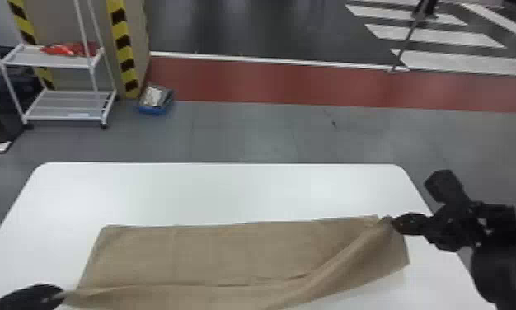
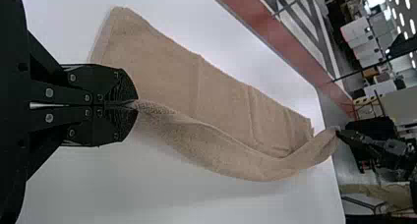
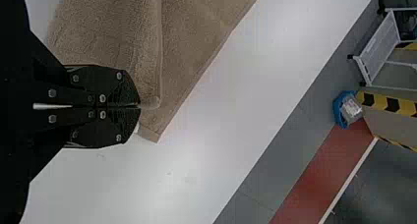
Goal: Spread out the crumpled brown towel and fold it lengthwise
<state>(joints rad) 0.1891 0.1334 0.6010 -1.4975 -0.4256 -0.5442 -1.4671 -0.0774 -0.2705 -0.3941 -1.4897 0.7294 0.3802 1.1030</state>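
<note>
The brown towel (image 1: 228, 251) lies as a wide band across the table, with a raised diagonal fold toward its right end. At its near left corner my left gripper (image 1: 61, 294) is shut on the cloth; in the left wrist view the gripper (image 2: 129, 104) pinches the tip of the towel (image 2: 167, 81). My right gripper (image 1: 394, 224) holds the cloth near the far right corner. In the right wrist view, that gripper (image 3: 137, 106) is closed on a folded edge of the towel (image 3: 108, 32), beside a flat corner.
The white table (image 1: 212, 189) has its far edge beyond the towel. On the floor behind stand a white wheeled shelf (image 1: 69, 105) and a small blue bin (image 1: 156, 101), both to the left.
</note>
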